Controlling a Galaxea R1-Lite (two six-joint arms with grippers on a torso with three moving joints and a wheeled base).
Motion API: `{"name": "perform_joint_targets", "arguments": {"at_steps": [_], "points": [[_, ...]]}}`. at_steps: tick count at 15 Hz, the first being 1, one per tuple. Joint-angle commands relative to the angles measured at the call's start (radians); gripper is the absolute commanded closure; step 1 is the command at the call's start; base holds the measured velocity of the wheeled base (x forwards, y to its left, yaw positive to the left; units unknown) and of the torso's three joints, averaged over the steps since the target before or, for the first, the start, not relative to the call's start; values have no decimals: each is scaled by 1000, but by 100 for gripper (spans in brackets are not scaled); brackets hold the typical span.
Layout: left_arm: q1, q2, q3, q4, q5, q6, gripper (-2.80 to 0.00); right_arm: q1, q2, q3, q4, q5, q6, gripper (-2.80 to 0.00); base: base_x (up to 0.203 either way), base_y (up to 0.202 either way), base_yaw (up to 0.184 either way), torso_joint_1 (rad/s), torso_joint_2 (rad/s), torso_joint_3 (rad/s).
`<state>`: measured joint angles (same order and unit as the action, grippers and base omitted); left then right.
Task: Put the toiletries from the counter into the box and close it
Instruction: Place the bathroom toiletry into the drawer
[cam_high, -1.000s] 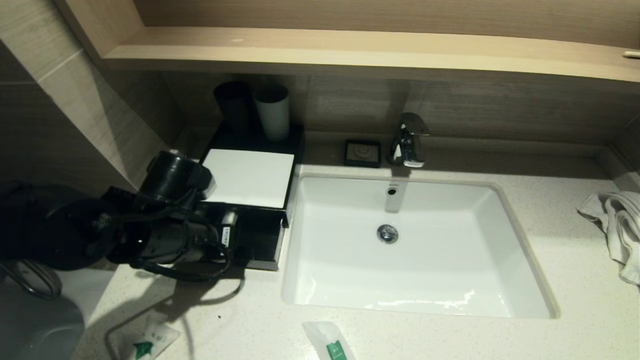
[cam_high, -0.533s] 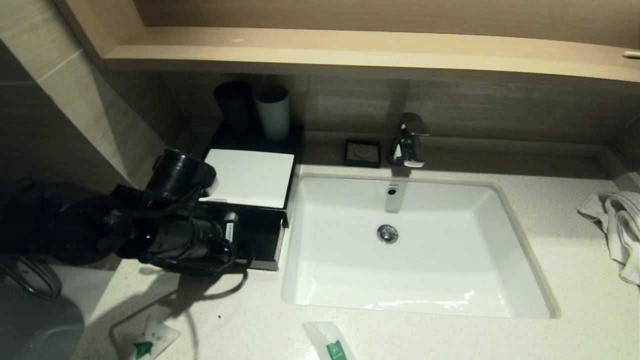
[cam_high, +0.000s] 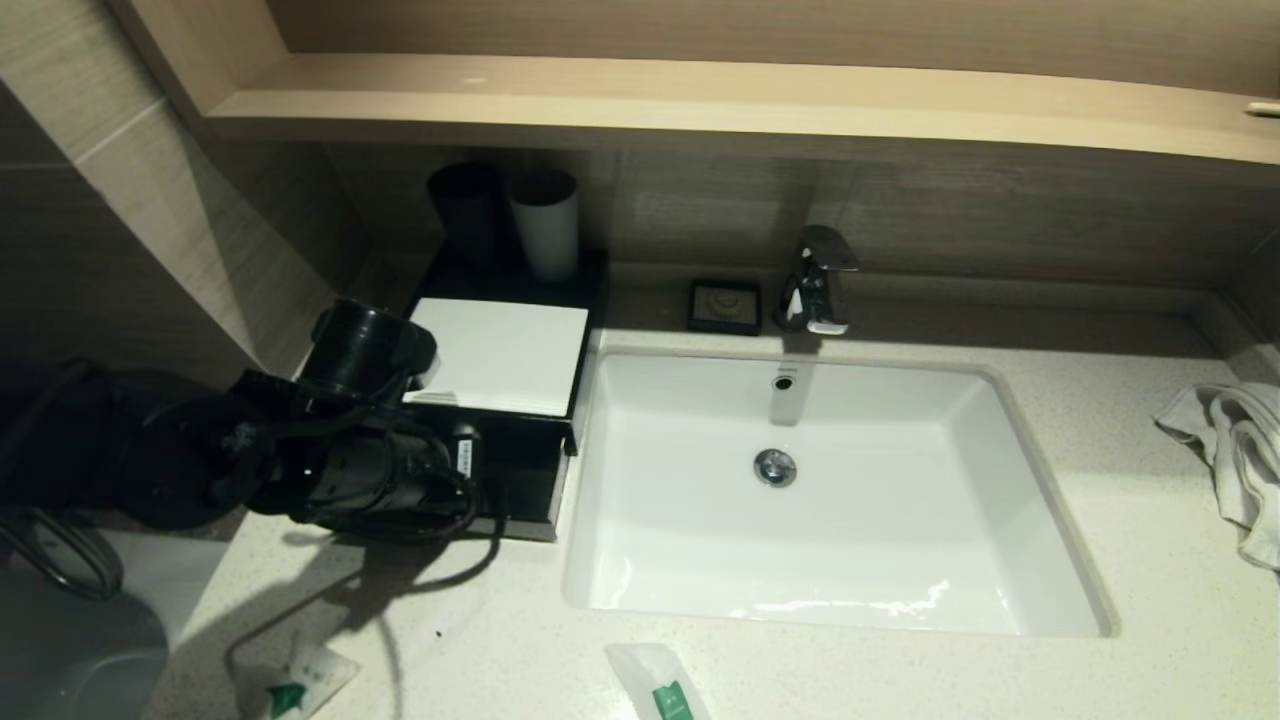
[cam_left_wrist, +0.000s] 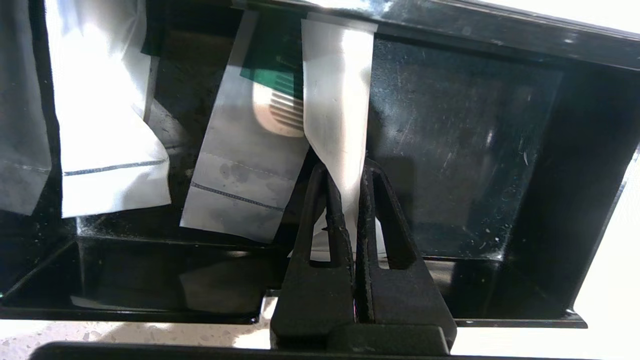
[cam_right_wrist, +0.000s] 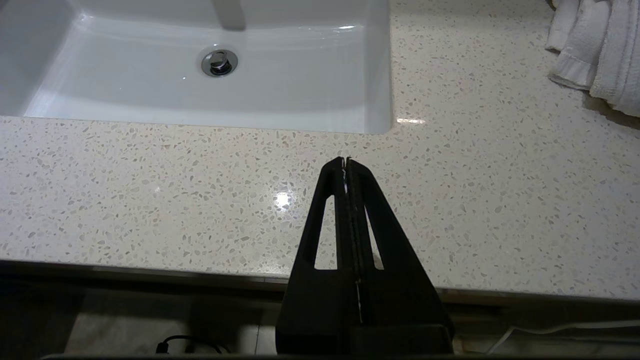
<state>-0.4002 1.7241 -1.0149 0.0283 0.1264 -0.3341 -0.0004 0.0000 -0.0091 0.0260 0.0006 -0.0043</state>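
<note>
One white sachet (cam_left_wrist: 336, 115) sits pinched in left tool (cam_left_wrist: 346, 192) inside box (cam_left_wrist: 465, 165).

Our speckled counter (cam_high: 500, 620) and what sits on it

We see two sachets (cam_high: 290, 685) (cam_high: 662, 690) at lower frame (green-labelled both), the black box (cam_high: 520, 500) left of centre, a towel (cam_high: 1230, 450) far right, and a soap dish (cam_high: 725, 305) upper middle.

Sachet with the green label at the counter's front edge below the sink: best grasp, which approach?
Take the sachet by its clear upper end, the part away from the green label. It lies flat on the counter, so come straight down from above, jaws across its narrow width. That is a judgement; its lower end is cut off.
</note>
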Motion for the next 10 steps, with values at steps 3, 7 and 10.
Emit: {"name": "perform_joint_targets", "arguments": {"at_steps": [3,7,10], "points": [[0,6,1,-5,7,0,0,0,0,0,0,0,0,0,0,0,0,0,0,0],[11,13,6,-36,40,0,0,0,0,0,0,1,0,0,0,0,0,0,0,0],[11,25,12,-64,50,1,0,0,0,0,0,1,0,0,0,0,0,0,0,0]]}}
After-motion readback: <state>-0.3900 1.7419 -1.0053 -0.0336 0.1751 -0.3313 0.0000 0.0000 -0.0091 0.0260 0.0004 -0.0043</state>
